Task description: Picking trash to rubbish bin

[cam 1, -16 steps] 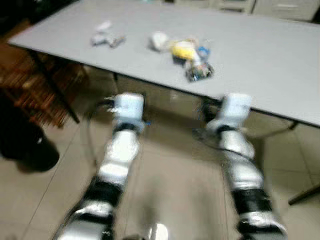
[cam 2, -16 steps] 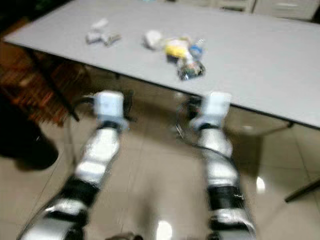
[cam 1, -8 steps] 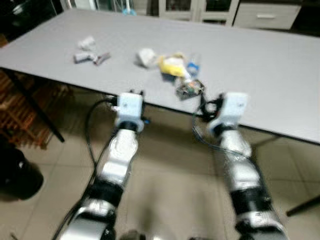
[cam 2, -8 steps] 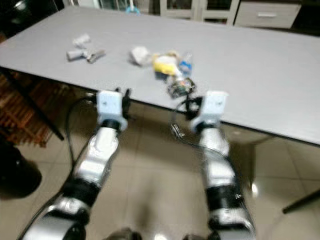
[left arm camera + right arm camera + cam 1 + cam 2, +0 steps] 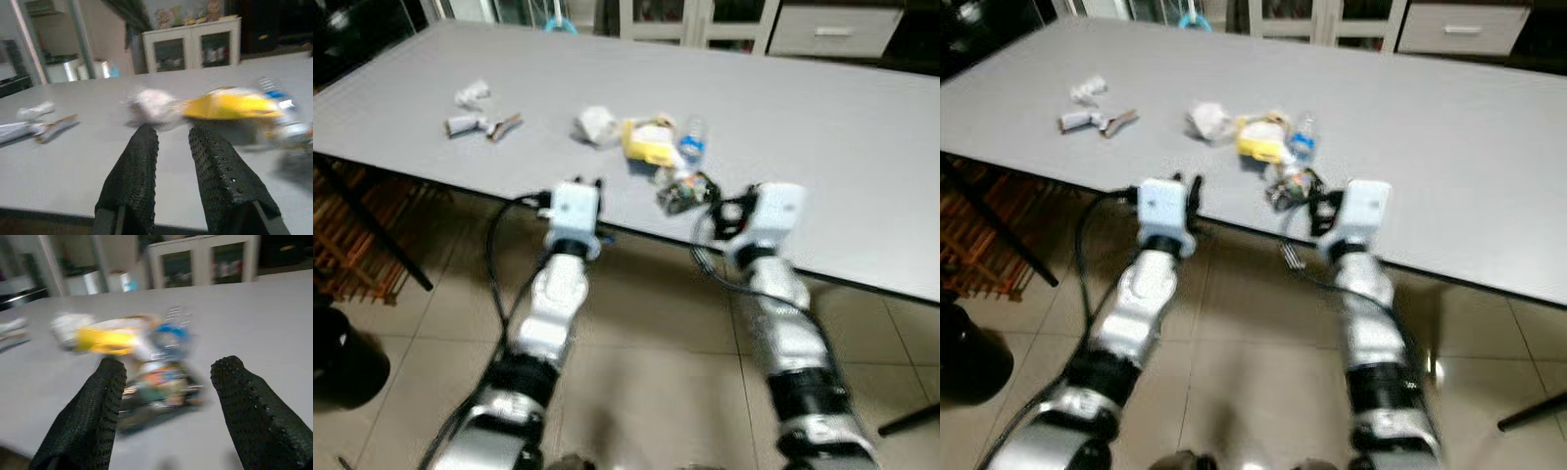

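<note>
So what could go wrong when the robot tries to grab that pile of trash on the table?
The right gripper, open wide, faces a crinkly wrapper near the table edge; a clumsy push might knock it onto the floor. The wrapper, yellow packet and small bottle are bunched together, so grabbing one could drag or scatter the rest. The pictures are blurred, so the aim may be off.
</note>
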Controlling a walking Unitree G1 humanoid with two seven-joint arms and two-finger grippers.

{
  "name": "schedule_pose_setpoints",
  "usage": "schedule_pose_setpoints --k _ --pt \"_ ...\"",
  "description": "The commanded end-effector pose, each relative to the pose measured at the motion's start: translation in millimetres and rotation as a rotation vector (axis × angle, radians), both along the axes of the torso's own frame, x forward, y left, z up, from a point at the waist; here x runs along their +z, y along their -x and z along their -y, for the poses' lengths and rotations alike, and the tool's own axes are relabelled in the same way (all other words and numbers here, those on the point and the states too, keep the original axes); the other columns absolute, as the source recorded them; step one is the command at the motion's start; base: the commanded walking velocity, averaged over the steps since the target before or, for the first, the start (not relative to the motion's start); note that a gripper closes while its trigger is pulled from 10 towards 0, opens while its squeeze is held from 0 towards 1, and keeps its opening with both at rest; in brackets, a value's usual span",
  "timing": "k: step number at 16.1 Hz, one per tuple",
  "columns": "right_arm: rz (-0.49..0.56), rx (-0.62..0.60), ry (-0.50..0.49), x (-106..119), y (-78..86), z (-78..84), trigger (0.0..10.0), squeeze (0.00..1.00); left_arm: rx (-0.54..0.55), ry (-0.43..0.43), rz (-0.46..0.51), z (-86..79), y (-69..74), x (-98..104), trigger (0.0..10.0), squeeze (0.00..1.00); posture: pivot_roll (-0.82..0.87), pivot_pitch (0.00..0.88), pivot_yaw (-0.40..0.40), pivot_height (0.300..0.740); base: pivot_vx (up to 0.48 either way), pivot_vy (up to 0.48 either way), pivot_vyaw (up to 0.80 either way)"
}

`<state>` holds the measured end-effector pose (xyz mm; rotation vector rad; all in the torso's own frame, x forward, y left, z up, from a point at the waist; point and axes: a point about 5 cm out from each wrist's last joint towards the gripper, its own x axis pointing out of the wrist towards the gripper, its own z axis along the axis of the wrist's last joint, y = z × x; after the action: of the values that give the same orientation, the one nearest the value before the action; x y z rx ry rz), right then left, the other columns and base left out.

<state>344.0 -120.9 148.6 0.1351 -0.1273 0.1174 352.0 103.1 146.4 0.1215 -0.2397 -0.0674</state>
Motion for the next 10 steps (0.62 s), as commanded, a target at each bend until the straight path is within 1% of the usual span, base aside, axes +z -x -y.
schedule_pose_setpoints --k 1,10 --pt "0.000 -0.014 0.004 0.7 -0.3 5.5 10.0 0.00 -0.004 0.006 -0.013 2.1 0.6 -2.0 10.0 0.00 -0.05 0.118 0.043 0.740 0.307 0.000 0.00" --pt "-0.001 -0.014 0.005 0.6 -0.2 6.6 10.0 0.00 -0.007 0.006 -0.014 3.5 0.9 -2.3 10.0 0.00 -0.05 0.125 0.040 0.740 0.304 0.000 0.00"
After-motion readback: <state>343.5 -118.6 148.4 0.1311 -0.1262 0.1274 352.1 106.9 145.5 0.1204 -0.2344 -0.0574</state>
